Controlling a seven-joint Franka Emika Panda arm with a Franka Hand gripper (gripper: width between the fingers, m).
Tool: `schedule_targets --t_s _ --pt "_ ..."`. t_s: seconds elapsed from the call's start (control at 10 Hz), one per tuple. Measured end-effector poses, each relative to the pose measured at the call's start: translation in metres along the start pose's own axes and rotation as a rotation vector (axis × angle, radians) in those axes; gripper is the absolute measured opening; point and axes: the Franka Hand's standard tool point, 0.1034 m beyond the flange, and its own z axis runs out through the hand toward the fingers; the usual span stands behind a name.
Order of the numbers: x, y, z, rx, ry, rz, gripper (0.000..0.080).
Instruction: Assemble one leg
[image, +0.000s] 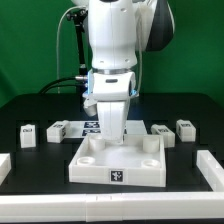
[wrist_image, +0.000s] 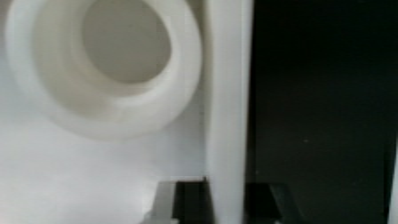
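In the exterior view, the claw (image: 108, 141) sits low at the rear wall of the white panel (image: 118, 166), probably to shift or square it before a leg goes in. The legs (image: 28, 133) (image: 57, 127) (image: 160, 130) (image: 184, 128) lie loose on the surface (image: 40, 108), two off each side of the panel, none held.

In the wrist view, the claw (wrist_image: 228, 203) straddles that wall, with the fingers (wrist_image: 183, 205) on either side of it. It pinches the wall.
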Motion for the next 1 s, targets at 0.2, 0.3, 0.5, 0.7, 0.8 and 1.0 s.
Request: schedule_targets --t_s 0.2,0.3,0.5,0.7,0.8,1.0 --pt "0.007 0.017 0.000 -0.019 0.001 -0.030 0.0064" --pt "0.011 0.024 -0.001 -0.027 0.004 -0.041 0.0064" --pt "0.021 0.038 -0.001 -0.051 0.005 -0.090 0.0063" --pt "0.039 0.042 -0.001 -0.113 0.005 -0.177 0.0063" --pt "0.039 0.041 -0.001 -0.114 0.004 -0.180 0.0063" --pt "0.037 0.041 -0.001 -0.115 0.004 -0.175 0.0063"
